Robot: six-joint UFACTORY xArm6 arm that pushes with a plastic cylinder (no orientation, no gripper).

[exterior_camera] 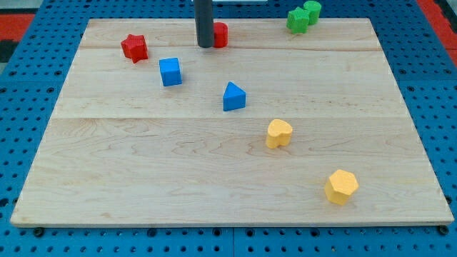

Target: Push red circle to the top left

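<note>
Nearest the camera, a yellow hexagon block (341, 187) is sitting at the view's bottom right of the wooden board (143, 171). Up and to the view's left of it, a yellow heart-shaped block (278, 133) is lying well apart from it. Near the board's middle a blue triangular block (233, 96) is resting, and a blue cube (170, 71) is standing further toward the view's upper left. I am seeing a red star-shaped block (134, 47) just beyond the cube, close to the top edge. I am holding my tip (205, 46) down on the board near the top edge, and it is touching the view's left side of the red circle (221, 34), which the rod is partly hiding. Two green blocks (303, 16) are sitting together at the top right edge; their shapes are unclear. This rig is carrying no jaws, only the rod.
</note>
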